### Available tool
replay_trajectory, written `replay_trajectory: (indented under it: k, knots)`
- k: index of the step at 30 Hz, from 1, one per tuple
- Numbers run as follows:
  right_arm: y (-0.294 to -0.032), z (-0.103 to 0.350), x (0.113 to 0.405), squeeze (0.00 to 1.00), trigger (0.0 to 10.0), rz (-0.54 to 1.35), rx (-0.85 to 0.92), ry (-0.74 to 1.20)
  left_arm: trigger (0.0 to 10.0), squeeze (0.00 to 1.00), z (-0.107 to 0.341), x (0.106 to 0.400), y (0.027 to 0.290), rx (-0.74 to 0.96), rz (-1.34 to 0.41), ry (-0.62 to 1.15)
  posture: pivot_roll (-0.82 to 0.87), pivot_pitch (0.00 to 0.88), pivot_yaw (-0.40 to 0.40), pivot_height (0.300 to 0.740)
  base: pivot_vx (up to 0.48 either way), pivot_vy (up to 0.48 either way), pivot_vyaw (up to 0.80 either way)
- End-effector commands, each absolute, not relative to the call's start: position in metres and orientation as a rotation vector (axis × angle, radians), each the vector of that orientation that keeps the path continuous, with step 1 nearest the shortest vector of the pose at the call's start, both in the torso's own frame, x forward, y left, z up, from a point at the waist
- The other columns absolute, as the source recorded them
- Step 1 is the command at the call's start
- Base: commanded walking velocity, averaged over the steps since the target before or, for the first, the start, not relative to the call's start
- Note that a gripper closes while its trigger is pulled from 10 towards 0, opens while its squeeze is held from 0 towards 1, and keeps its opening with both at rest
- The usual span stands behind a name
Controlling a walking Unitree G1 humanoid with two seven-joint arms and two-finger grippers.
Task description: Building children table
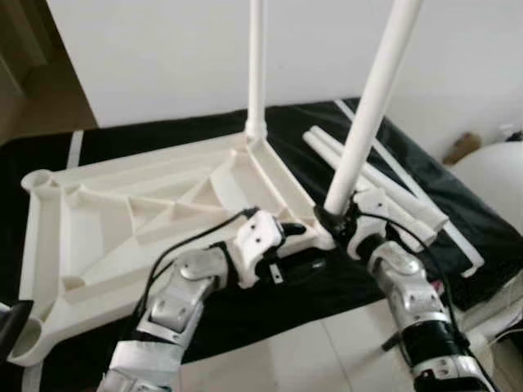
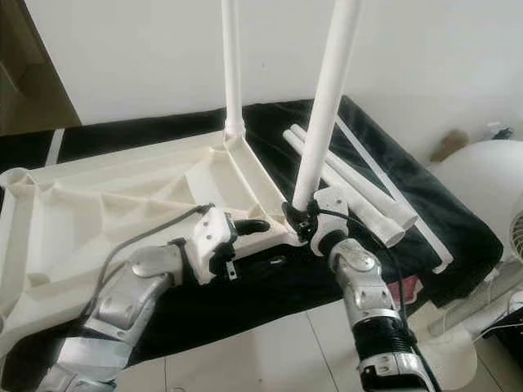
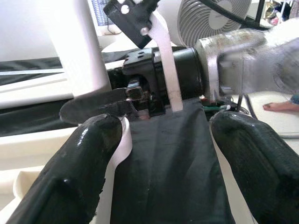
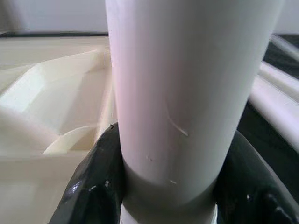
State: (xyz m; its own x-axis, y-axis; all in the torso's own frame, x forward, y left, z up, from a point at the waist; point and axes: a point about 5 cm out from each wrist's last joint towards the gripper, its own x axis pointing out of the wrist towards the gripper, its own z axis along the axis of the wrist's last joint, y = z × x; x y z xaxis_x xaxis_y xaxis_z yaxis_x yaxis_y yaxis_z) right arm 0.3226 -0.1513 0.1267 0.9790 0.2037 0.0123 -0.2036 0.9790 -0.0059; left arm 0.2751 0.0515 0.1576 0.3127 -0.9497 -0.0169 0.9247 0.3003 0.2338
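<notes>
A cream plastic tabletop (image 1: 122, 220) lies upside down on a black cloth (image 1: 458, 220). One white leg (image 1: 256, 73) stands upright in its far corner socket. My right gripper (image 1: 343, 219) is shut on a second white leg (image 1: 372, 98) near its foot, and the leg leans at the tabletop's near right corner. In the right wrist view the black fingers (image 4: 93, 186) press both sides of the leg (image 4: 187, 84). My left gripper (image 1: 298, 247) is open at that same corner, with one finger on the rim and the other over the cloth. Between its fingers (image 3: 84, 154) lies dark cloth.
Loose white legs (image 1: 384, 192) lie on the cloth to the right of the tabletop. A white fan (image 2: 490, 188) stands on the floor at the far right. Pale tiles (image 1: 310, 351) run along the cloth's near edge, and a white wall is behind.
</notes>
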Motion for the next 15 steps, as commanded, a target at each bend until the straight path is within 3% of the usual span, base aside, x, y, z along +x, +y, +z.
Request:
replay_trajectory:
  k: [1, 9, 15]
  knots:
    - [-0.166, 0.107, 0.315, 0.0, 10.0, 0.024, -0.008, 0.088, 10.0, 0.0, 0.158, 0.277, 0.05, 0.217, -1.19, -0.14, -0.07, 0.022, -0.007, 0.74, 0.0, 0.0, 0.0]
    - [-0.143, 0.098, 0.299, 0.0, 10.0, -0.175, 0.095, 0.142, 10.0, 0.0, 0.159, 0.276, 0.048, 0.215, -1.202, -0.144, -0.07, 0.015, -0.009, 0.74, 0.0, 0.0, 0.0]
    - [-0.118, 0.11, 0.297, 0.0, 10.0, -0.057, 0.138, 0.079, 10.0, 0.0, 0.159, 0.278, 0.051, 0.22, -1.195, -0.144, -0.07, 0.01, -0.001, 0.74, 0.0, 0.0, 0.0]
